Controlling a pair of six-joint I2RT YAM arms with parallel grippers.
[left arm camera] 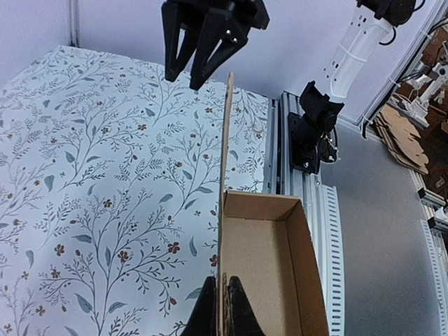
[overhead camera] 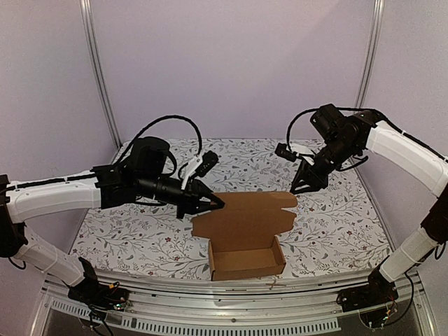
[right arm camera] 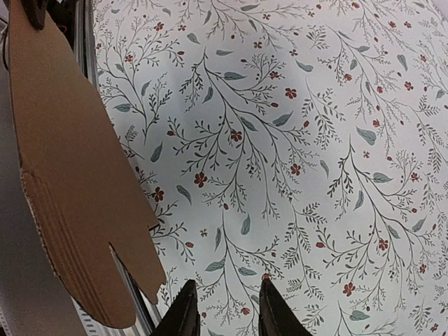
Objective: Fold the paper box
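Observation:
The paper box (overhead camera: 246, 241) is plain brown cardboard, half formed: an open tray at the table's near middle with its lid flap (overhead camera: 252, 210) standing up behind it. My left gripper (overhead camera: 217, 204) is shut on the lid flap's left edge; in the left wrist view the flap (left arm camera: 225, 175) runs edge-on between my fingertips (left arm camera: 222, 308), with the tray (left arm camera: 269, 266) to its right. My right gripper (overhead camera: 302, 185) is open and empty, hovering just off the flap's upper right corner. In the right wrist view the flap (right arm camera: 66, 161) is at left, apart from my open gripper (right arm camera: 224, 308).
The table carries a floral cloth (overhead camera: 336, 224). A metal rail (overhead camera: 231, 287) runs along the near edge by the arm bases. Pale lilac walls and frame posts (overhead camera: 98, 77) close in the back and sides. A stack of cardboard blanks (left arm camera: 402, 136) lies outside the cell.

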